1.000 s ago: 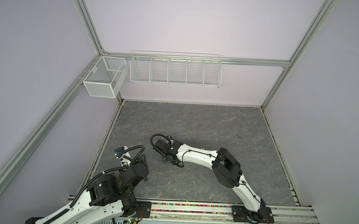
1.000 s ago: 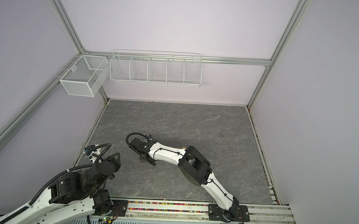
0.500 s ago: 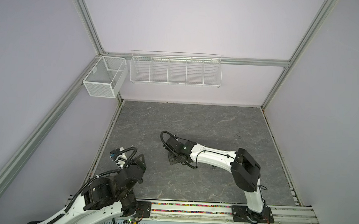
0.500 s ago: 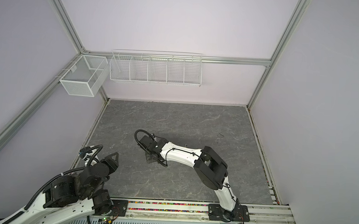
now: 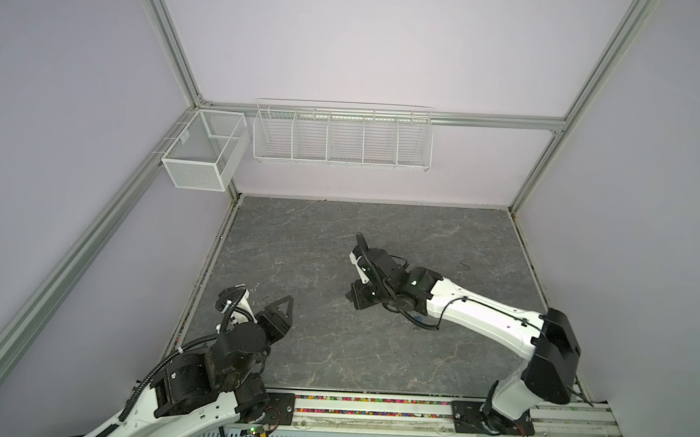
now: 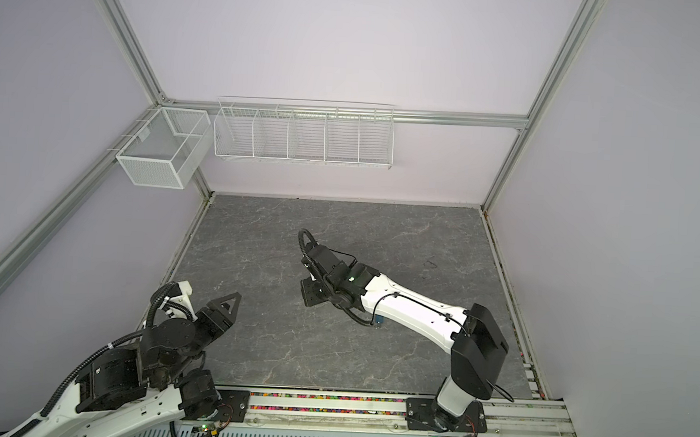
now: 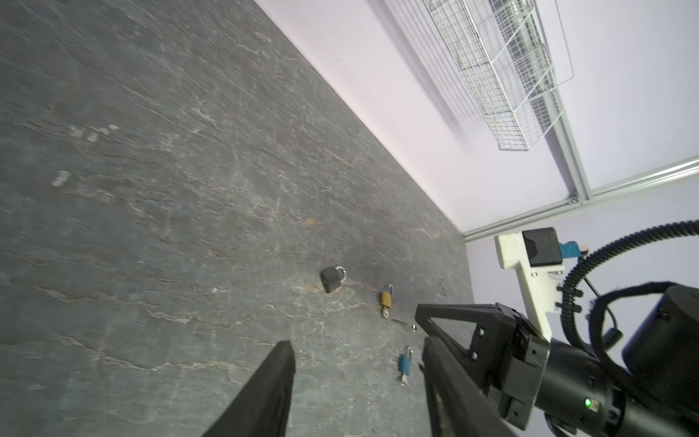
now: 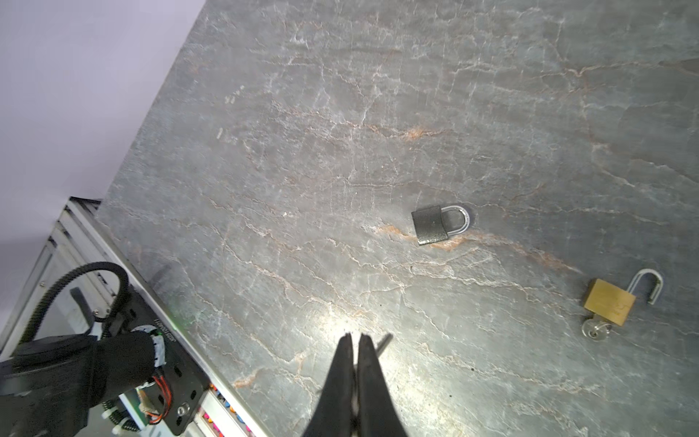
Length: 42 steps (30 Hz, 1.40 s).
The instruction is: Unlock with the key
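- The right gripper is hanging above the dark stone-patterned table, near its middle, with its two fingers pressing flat together and no gap between them
- A thin dark sliver is poking out just beside those fingertips; it may be a key, but I cannot tell whether it is being held or lying on the table
- The grey padlock is lying flat on the table near the right gripper's tips but apart from them, its shackle sitting closed
- The brass padlock is lying further along the table, its shackle swinging open and a silver key sticking into its base
- In the left wrist view a blue padlock is lying near the brass one, with a small key at its bottom end
- The left gripper is hanging above the table near its left edge, jaws standing roughly half apart and gripping nothing
- In both top views the two grippers are sitting well apart from each other
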Available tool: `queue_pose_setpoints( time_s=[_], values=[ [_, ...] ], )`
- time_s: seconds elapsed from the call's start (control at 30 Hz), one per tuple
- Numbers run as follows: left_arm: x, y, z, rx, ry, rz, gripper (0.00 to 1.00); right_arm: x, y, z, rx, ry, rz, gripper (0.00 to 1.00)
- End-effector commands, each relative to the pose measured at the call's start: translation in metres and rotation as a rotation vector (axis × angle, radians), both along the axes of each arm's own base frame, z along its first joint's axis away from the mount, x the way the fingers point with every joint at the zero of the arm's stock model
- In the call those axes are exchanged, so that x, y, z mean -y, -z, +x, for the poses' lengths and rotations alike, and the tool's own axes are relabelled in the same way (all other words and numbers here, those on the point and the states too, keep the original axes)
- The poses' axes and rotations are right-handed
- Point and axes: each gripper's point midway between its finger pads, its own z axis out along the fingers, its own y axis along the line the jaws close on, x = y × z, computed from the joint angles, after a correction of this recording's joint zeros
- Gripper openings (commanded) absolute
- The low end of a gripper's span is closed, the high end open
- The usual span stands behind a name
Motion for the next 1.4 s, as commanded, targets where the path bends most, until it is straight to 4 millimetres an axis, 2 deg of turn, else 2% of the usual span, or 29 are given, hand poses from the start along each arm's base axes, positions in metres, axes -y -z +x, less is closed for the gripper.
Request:
queue_pose_setpoints(
  time_s=[0.0,0.13,0.23,0.37,0.5,0.63,0.73,1.13,1.37],
  values=[
    [0.028,-0.007,0.003,0.0,0.065,-0.108,0.56,0.008,-0.013,-0.008,-0.01,-0.005,0.029,0.07],
    [0.056,-0.016,0.01,0.043,0.133,-0.131,0.56,0.014,-0.028,-0.01,-0.01,0.025,0.059,0.07],
    [0.073,-0.024,0.017,0.14,0.196,-0.051,0.56,0.017,-0.04,-0.012,-0.02,0.042,0.082,0.07],
    [0.073,-0.019,0.022,0.126,0.164,-0.039,0.61,0.022,-0.052,-0.011,0.025,0.032,0.087,0.07],
    [0.082,-0.024,0.02,0.062,0.153,-0.23,0.61,0.028,-0.059,-0.009,0.077,0.037,0.09,0.07],
    [0.103,-0.015,0.02,-0.014,0.16,-0.495,0.61,0.018,-0.066,-0.01,0.126,0.008,0.14,0.07],
    [0.11,-0.011,0.024,-0.045,0.143,-0.559,0.61,0.008,-0.073,-0.011,0.149,-0.019,0.18,0.07],
    [0.101,-0.005,0.039,-0.111,-0.023,-0.763,0.64,-0.041,-0.099,-0.026,0.272,-0.137,0.341,0.07],
    [0.083,0.0,0.04,-0.126,-0.112,-0.858,0.64,-0.062,-0.103,-0.034,0.282,-0.181,0.406,0.07]
  ],
)
